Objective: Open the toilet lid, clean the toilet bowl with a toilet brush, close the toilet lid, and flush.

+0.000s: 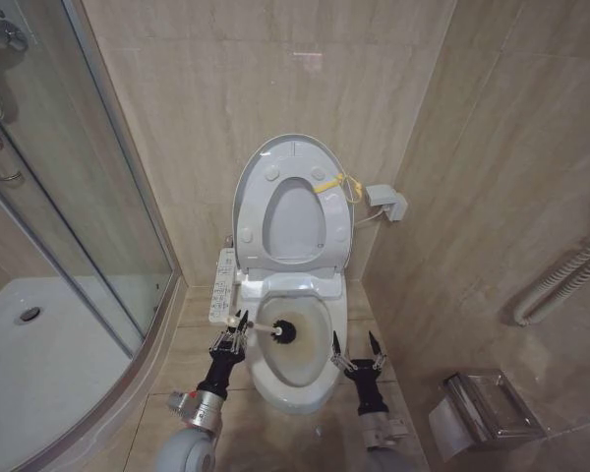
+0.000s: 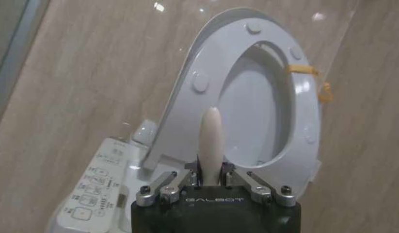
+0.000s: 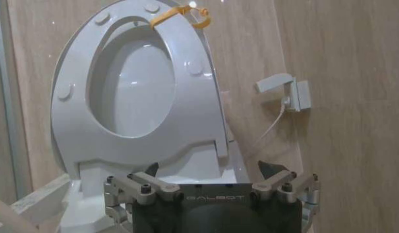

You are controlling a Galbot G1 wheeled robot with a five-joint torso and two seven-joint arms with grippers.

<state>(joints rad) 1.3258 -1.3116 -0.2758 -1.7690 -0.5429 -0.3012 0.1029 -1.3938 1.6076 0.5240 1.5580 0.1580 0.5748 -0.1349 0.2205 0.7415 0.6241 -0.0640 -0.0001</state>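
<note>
Toilet brush (image 1: 271,329) at work inside the toilet bowl (image 1: 293,385), low centre of the head view.

Left gripper (image 1: 236,328), lower left of centre, is clamped on the slim handle, its dark head against the bowl's left inner wall; sweeping the wall while keeping the bristles below the rim looks wisest. Toilet lid (image 1: 254,185) and seat stand upright behind. Right gripper (image 1: 355,350) waits beside the bowl's right rim, fingers apart.

The toilet bowl (image 1: 297,379) lies between the left gripper (image 1: 236,325) and right gripper (image 1: 354,349), the toilet lid (image 1: 256,177) upright beyond both.
</note>
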